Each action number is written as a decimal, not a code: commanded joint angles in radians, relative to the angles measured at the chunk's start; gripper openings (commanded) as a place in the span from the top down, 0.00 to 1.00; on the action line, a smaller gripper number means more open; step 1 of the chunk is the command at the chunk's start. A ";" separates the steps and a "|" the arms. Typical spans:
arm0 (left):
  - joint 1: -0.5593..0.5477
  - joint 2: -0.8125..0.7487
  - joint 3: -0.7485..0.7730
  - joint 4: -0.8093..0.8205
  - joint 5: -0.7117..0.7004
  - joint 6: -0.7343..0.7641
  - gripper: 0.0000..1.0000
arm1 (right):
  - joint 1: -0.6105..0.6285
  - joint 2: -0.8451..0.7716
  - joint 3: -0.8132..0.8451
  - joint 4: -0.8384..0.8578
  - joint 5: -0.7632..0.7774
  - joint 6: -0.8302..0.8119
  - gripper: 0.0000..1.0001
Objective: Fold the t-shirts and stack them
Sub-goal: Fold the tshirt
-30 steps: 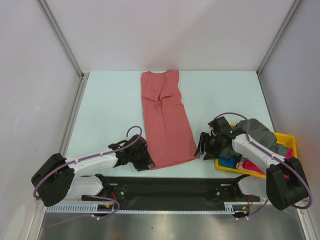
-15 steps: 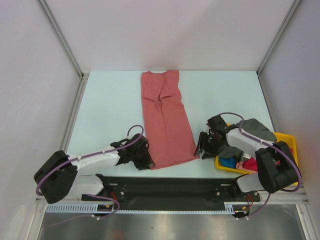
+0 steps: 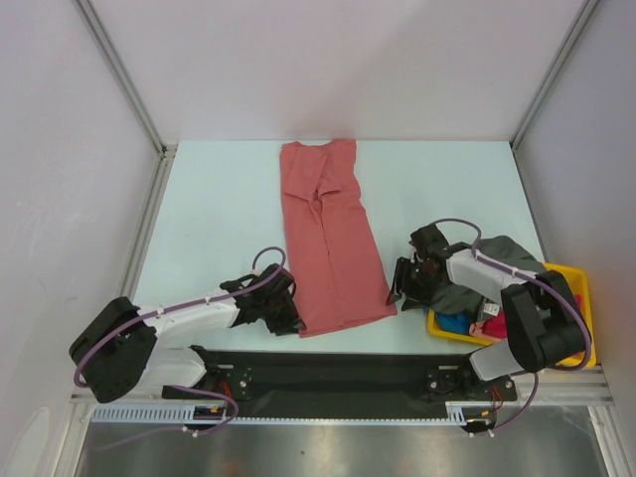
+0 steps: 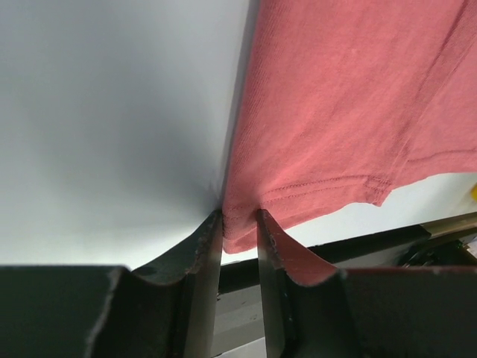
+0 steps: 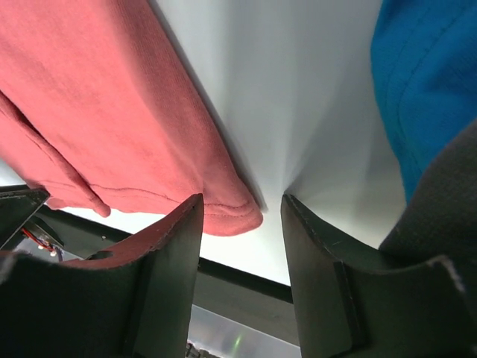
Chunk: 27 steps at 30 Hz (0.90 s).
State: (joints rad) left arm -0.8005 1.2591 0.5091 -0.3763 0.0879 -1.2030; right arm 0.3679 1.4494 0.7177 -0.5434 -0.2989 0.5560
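Revealing what the overhead view hides: left gripper (image 4: 240, 220), jaws narrow, astride the salmon-red t-shirt (image 4: 350, 112) hem corner, grip unclear; right gripper (image 5: 242, 205) agape, straddling the opposite corner.

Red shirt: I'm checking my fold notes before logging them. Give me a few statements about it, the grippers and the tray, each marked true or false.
1. The red shirt lies as a long narrow strip on the table. True.
2. Its near left corner sits between the fingers of the left gripper. True.
3. The right gripper is shut. False: its jaws stand open, the near right corner between them.
4. The tray is empty. False: it holds other shirts.
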 commanded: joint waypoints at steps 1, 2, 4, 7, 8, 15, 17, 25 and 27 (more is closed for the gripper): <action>0.009 0.011 -0.030 -0.027 -0.057 0.031 0.70 | -0.011 0.028 -0.023 0.022 0.017 -0.037 0.48; 0.009 0.008 -0.030 -0.026 -0.057 0.031 0.71 | -0.012 0.031 -0.027 0.042 0.008 -0.041 0.50; 0.009 0.006 -0.032 -0.029 -0.059 0.033 0.77 | -0.007 0.031 -0.037 0.051 -0.017 -0.038 0.53; 0.009 0.000 -0.030 -0.039 -0.065 0.039 0.88 | 0.020 0.009 -0.044 0.053 -0.026 -0.025 0.56; 0.009 -0.003 -0.034 -0.047 -0.073 0.042 0.94 | 0.040 0.002 -0.052 0.054 -0.028 -0.019 0.59; 0.011 -0.070 -0.060 -0.088 -0.085 0.042 1.00 | 0.081 -0.078 -0.103 0.105 -0.051 0.045 1.00; 0.011 -0.084 -0.058 -0.107 -0.085 0.048 1.00 | 0.094 -0.101 -0.110 0.097 -0.063 0.068 1.00; 0.011 -0.217 -0.070 -0.220 -0.122 0.057 1.00 | 0.203 -0.250 -0.182 0.097 -0.077 0.205 1.00; 0.011 -0.234 -0.032 -0.233 -0.128 0.074 1.00 | 0.203 -0.267 -0.160 0.083 -0.059 0.202 1.00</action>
State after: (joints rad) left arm -0.7956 1.0569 0.4446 -0.5465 -0.0013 -1.1656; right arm 0.5621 1.2213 0.5396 -0.4431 -0.3588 0.7094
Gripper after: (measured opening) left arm 0.011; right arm 0.021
